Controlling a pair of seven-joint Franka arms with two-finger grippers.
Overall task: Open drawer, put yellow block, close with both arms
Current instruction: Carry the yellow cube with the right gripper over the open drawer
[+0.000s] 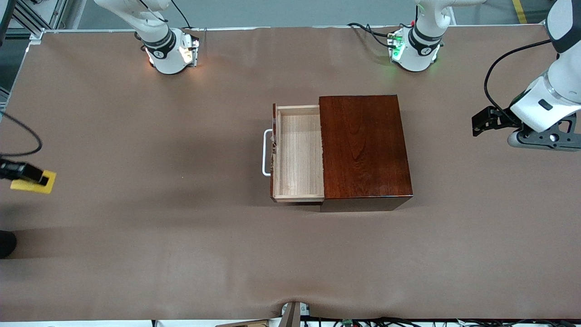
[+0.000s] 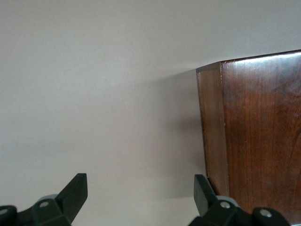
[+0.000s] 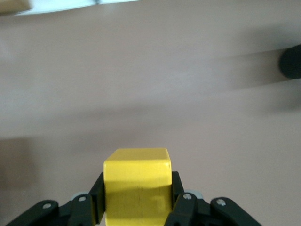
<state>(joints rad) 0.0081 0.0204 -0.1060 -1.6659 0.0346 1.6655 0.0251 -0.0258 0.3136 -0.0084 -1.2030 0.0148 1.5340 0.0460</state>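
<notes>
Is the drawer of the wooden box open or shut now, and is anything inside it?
Open and empty. The drawer is pulled out of the wooden box, and its light-wood floor shows bare.

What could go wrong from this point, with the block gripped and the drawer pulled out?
1. The right hand grips the yellow block at the table's edge toward the right arm's end; on the carry to the drawer it could slip.
2. The drawer is only partly out of the wooden box, so a release off-centre might hit its rim or the white handle.
3. The left hand waits open beside the box; a hard push when closing could shift the box.
</notes>
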